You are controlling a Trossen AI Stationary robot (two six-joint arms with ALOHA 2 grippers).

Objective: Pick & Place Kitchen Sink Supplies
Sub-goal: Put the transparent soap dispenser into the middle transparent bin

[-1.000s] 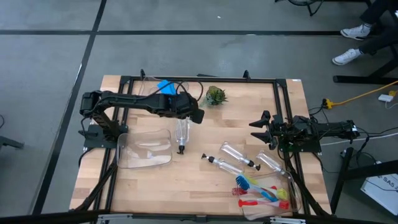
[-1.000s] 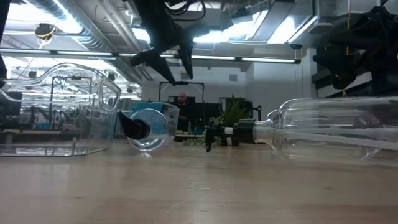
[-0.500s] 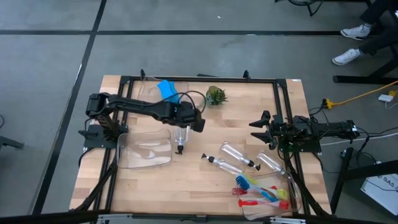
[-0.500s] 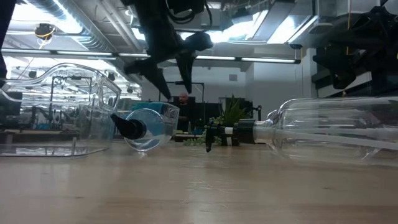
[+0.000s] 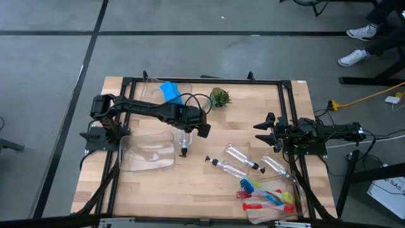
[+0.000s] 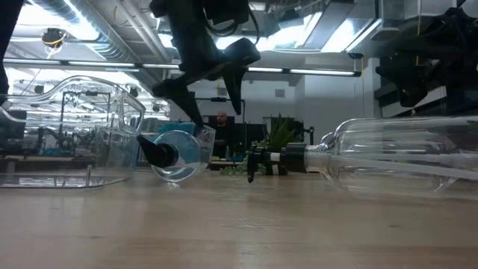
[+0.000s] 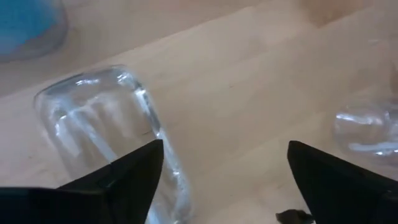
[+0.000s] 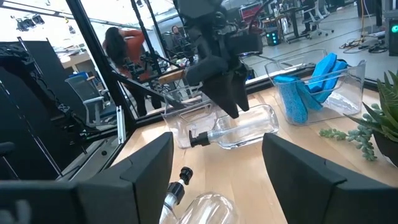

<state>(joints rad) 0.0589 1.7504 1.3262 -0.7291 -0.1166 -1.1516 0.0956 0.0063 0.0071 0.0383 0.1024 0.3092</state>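
Progress is judged slight; the near clear bin (image 5: pixel 147 151) is seen empty, while the far bin (image 5: pixel 183 88) holds only the blue sponge (image 5: pixel 169 91); four bottles (image 5: pixel 243 158) and the brushes (image 5: pixel 269 196) lie unplaced; the left gripper (image 5: pixel 185 130), fingers apart, is poised over a lying bottle (image 5: pixel 184 138); the right gripper (image 5: pixel 264 132) waits open at the table's right edge; the letters SAS can be read on the white box at the right.

No readable text, label, brand, number or sign is showing anywhere in these views, neither on the things lying on the table nor in the room beyond it, except the letters SAS on the white box on the floor.
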